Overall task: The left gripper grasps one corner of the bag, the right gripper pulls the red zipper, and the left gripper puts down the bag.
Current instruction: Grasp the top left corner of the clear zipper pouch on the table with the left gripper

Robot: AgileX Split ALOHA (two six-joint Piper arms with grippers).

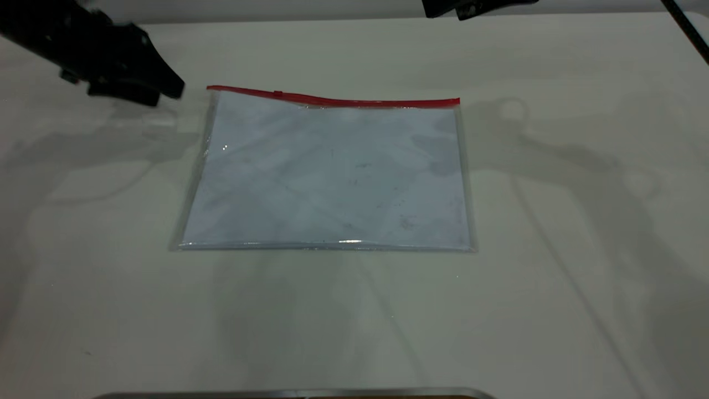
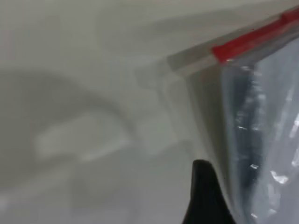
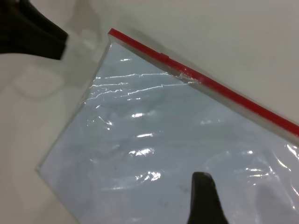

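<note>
Pale, off-white tabletop (image 1: 554,277) fills the exterior view, crossed by soft grey shadows of the arms. One clear plastic bag (image 1: 332,177) lies flat near the middle of it, a single bluish-white sheet showing through the plastic. Its four edges form a rough rectangle, wider than it is deep.

Two arms are present. One left gripper (image 1: 166,88) hangs at about ten o'clock from the bag's middle, low over the table and just beside the bag's corner, apart from it. Whether its jaws are wide or narrow cannot be told from the exterior view; the left wrist view shows only one dark fingertip (image 2: 203,196) close to the plastic edge. One right gripper (image 1: 471,6) sits at about one o'clock, well apart from the bag at the far edge of the table, mostly cut off by the frame. Its opening cannot be told either; the right wrist view shows one dark fingertip (image 3: 203,200) over the bag's sheet.

One red zipper (image 1: 343,101) runs along the bag's far long edge, at twelve o'clock from its middle, with one small slider tab (image 1: 278,93) left of the strip's centre. The corner of the bag (image 1: 211,90) lies at the strip's left end, nearest the left gripper.
</note>
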